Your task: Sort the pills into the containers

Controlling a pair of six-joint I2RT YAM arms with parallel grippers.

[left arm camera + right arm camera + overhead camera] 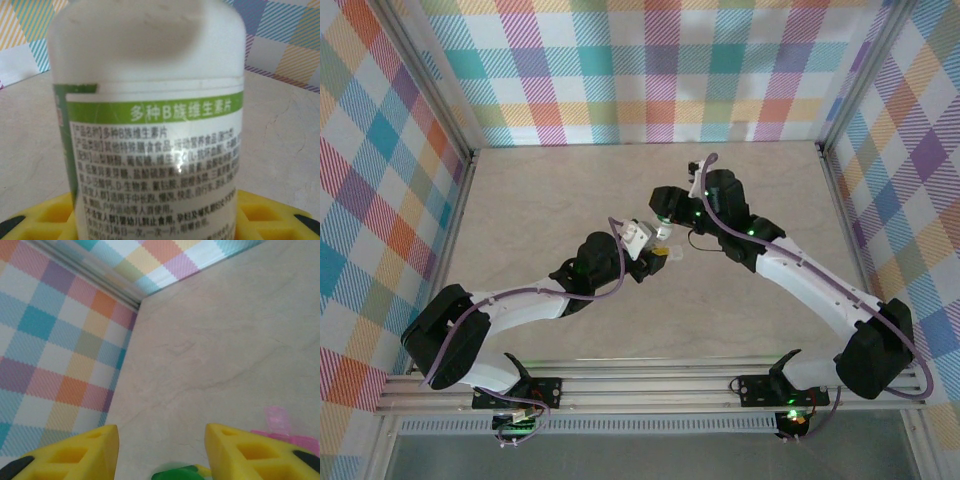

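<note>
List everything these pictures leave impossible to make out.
- Left wrist view: the white bottle has its neck and cap cut off by the top edge, and its opaque wall hides the contents.
- Right wrist view: the pink pill box is mostly behind a finger of the right claw, so its compartments cannot be counted.
- Right wrist view: the green object is cut off by the bottom edge and cannot be identified.

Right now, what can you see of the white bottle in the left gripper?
The white bottle looks like opaque plastic with a rounded shoulder. Its label has a green band with white Chinese characters above dense black small print. The yellow fingers of the left gripper clamp its lower sides, label upright toward the wrist camera. Its top is cut off, so no cap can be judged.
</note>
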